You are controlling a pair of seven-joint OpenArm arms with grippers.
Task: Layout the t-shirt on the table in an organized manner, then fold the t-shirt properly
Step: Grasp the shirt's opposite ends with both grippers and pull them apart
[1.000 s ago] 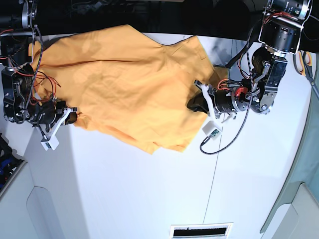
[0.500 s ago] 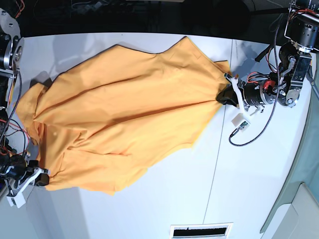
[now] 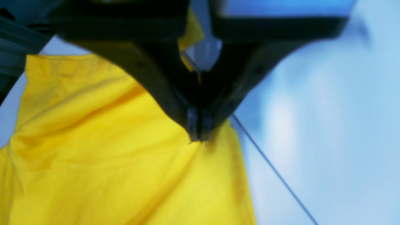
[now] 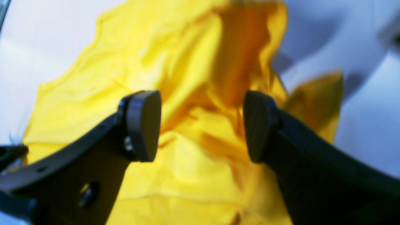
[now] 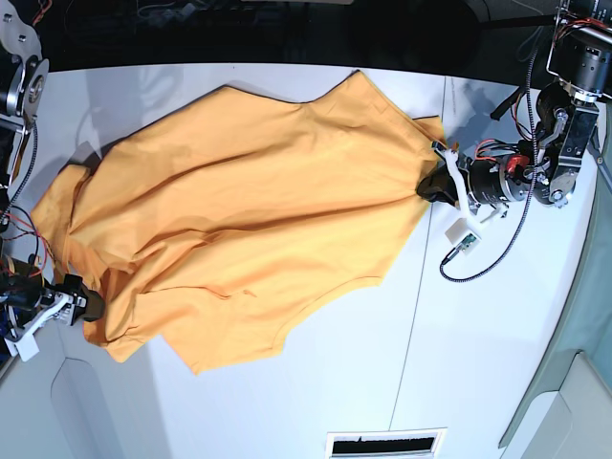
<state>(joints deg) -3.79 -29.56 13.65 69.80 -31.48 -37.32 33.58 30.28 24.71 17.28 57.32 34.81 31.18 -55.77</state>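
The orange t-shirt (image 5: 239, 210) lies spread wide and rumpled across the white table (image 5: 497, 363). My left gripper (image 5: 435, 182), at the right in the base view, is shut on the shirt's right edge. The left wrist view shows its fingertips (image 3: 198, 137) pinching the yellow-orange cloth (image 3: 109, 156) just above the table. My right gripper (image 5: 84, 308) sits at the shirt's lower left corner. In the right wrist view it (image 4: 201, 126) stands wide open, with bunched cloth (image 4: 193, 78) lying beyond the pads (image 4: 143, 125) and nothing gripped.
A thin dark seam (image 5: 411, 316) crosses the table on the right, also seen as a seam line (image 3: 272, 168) in the left wrist view. A small white connector on a black cable (image 5: 462, 239) hangs below the left arm. A slotted vent (image 5: 386, 443) sits at the front edge.
The arms pulled apart and stretched the shirt out. The right gripper then opened and let go of the lower left corner, which has settled on the table. The left gripper keeps its hold.
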